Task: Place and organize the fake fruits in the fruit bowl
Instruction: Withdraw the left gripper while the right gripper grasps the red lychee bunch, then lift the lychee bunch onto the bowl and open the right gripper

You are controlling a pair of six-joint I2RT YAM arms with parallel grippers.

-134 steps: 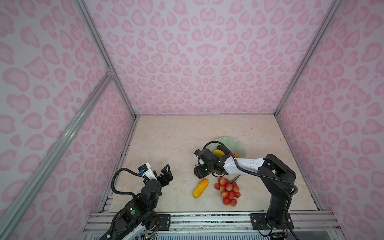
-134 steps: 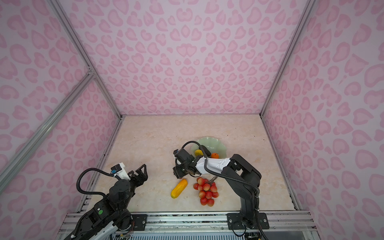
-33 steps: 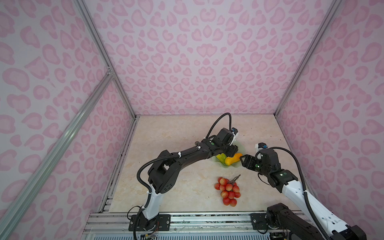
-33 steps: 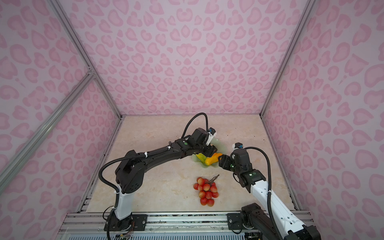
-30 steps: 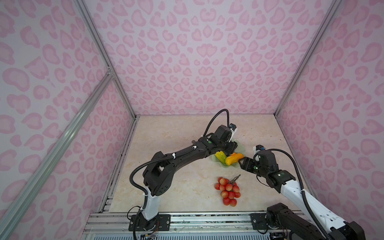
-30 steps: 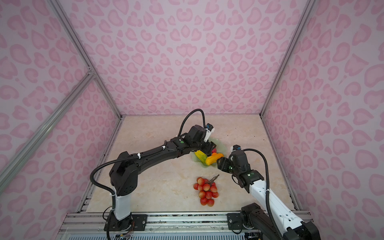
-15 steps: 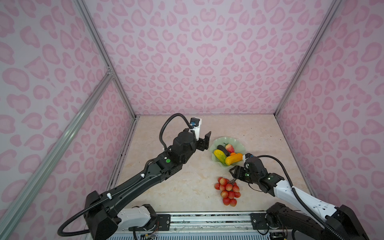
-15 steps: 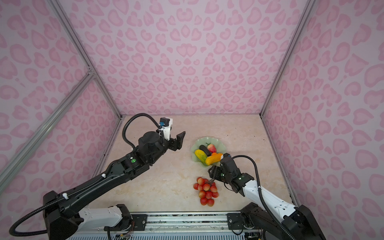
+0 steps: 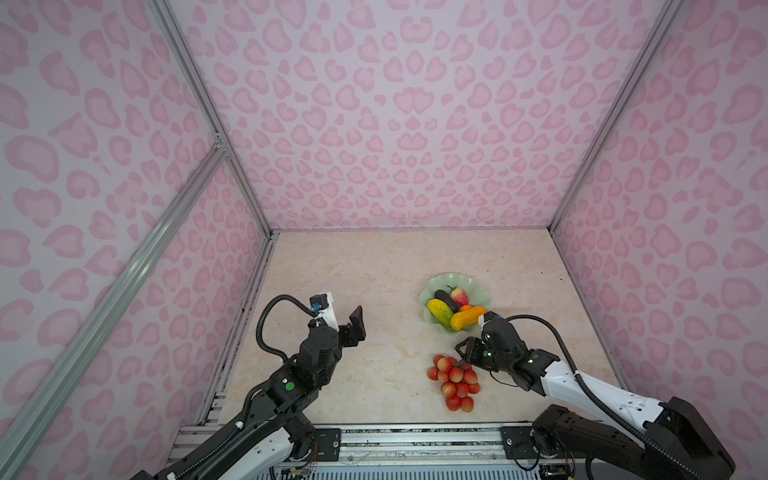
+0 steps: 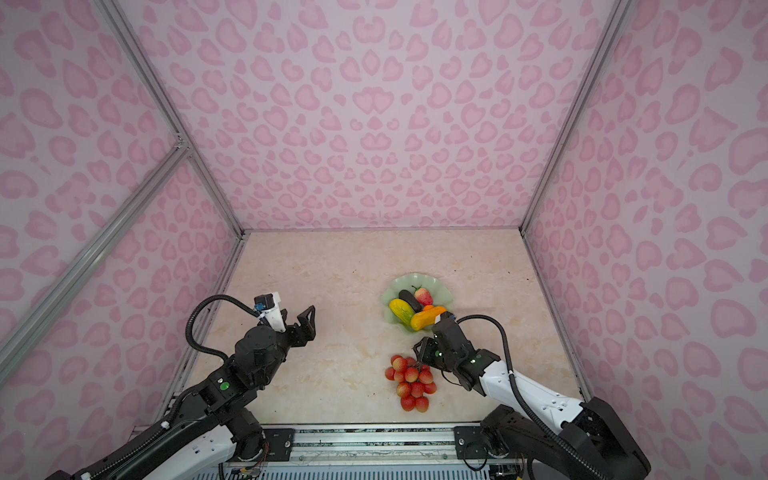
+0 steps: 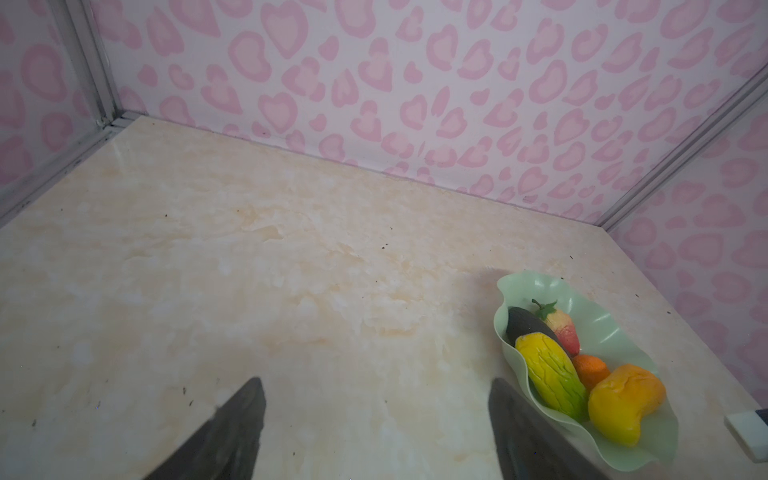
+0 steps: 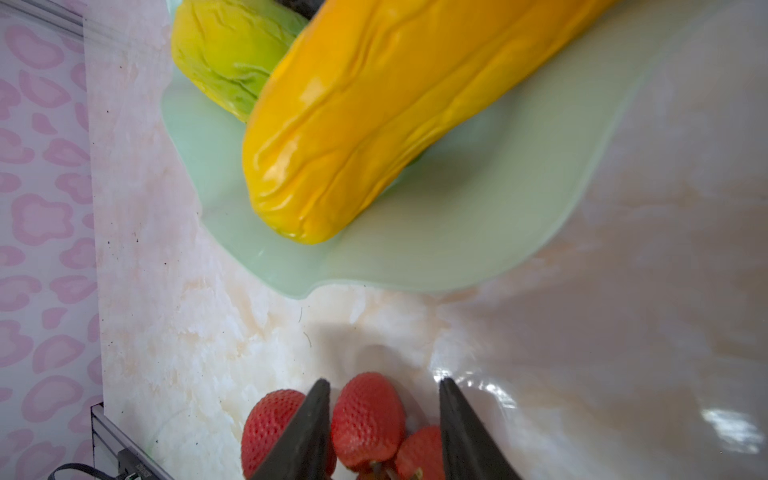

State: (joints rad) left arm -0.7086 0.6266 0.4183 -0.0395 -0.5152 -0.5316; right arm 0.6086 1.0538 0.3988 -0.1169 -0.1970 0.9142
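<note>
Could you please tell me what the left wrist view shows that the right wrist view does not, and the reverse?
Only the left wrist view: the left gripper, open and holding nothing, plus the strawberry and the orange ball in the fruit bowl. Only the right wrist view: the right gripper, its jaws apart around a ball of the red cluster, which lies on the table outside the fruit bowl. Both: the table, the fruit bowl, and the yellow-green oblong and yellow-orange oblong lying in it.
</note>
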